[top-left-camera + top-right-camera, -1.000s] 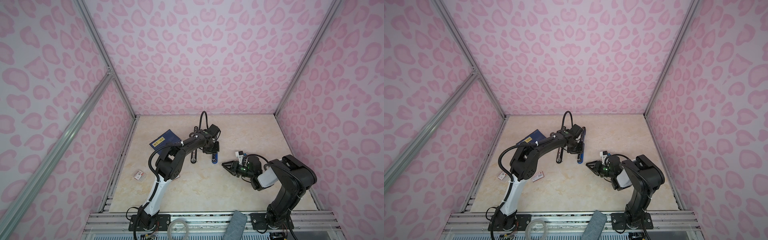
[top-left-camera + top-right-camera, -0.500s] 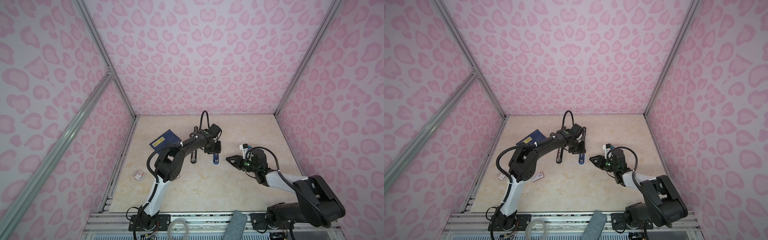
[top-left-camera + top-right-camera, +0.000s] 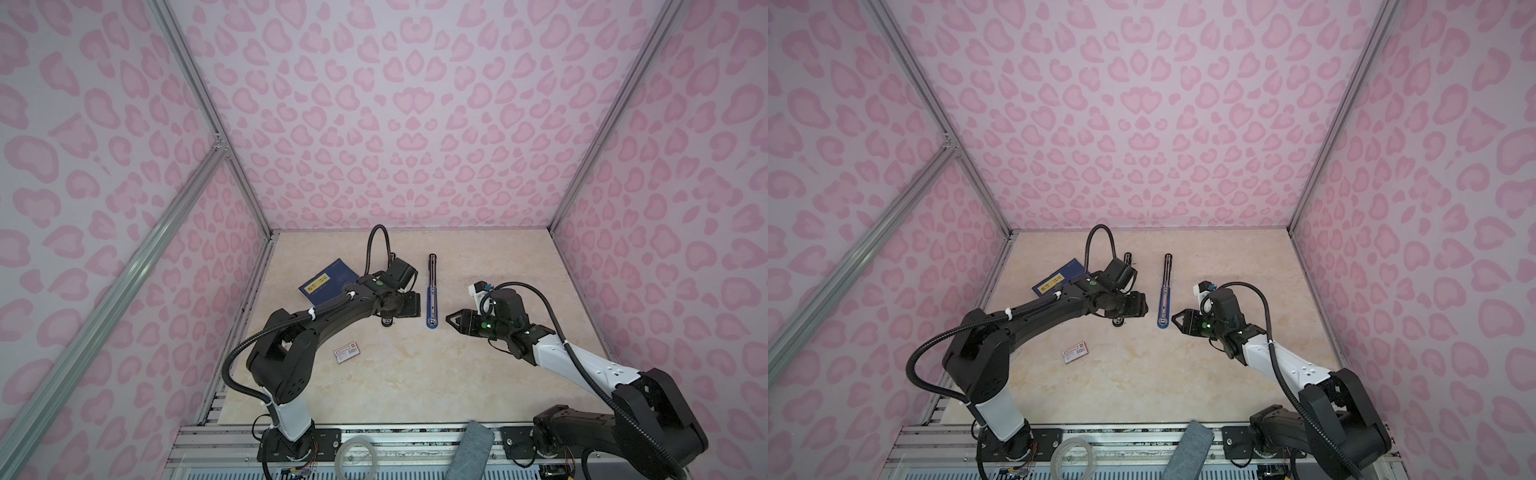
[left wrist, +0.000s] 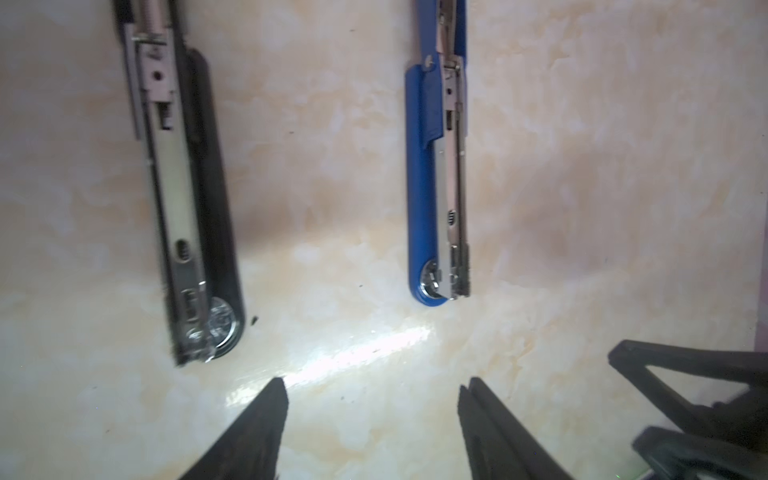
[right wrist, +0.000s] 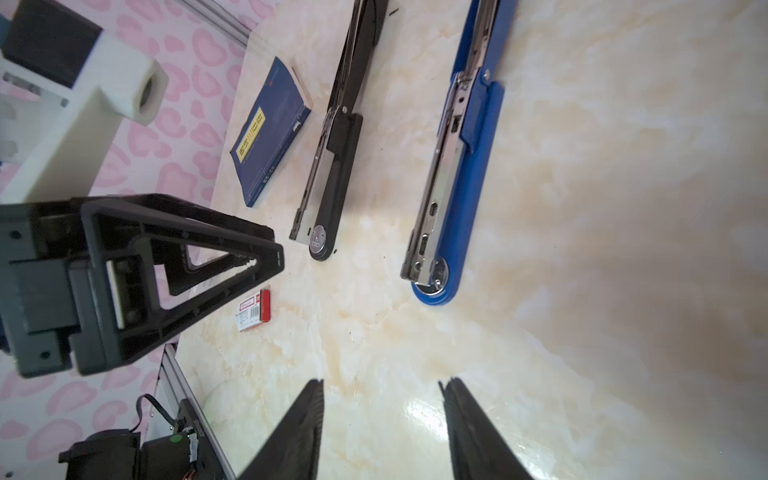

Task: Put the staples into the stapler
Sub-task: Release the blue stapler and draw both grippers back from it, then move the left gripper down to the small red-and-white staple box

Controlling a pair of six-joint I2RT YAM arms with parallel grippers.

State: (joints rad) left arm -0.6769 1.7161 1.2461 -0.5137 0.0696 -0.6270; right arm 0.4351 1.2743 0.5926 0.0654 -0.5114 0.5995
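Two staplers lie opened flat, side by side on the marble table. The blue stapler shows its metal channel. A black stapler lies left of it, mostly under my left arm in both top views. My left gripper hangs open and empty between their near ends. My right gripper is open and empty, just right of the blue stapler's near end. The staples are out of view.
A dark blue booklet with a yellow label lies at the back left. A small white red-labelled box sits near the left arm's elbow. A grey cloth and a tape ring rest on the front rail.
My left gripper has come off the blue stapler and shifted left, its jaws opening. The right gripper's jaws have widened too, and its arm has stretched out higher over the table.
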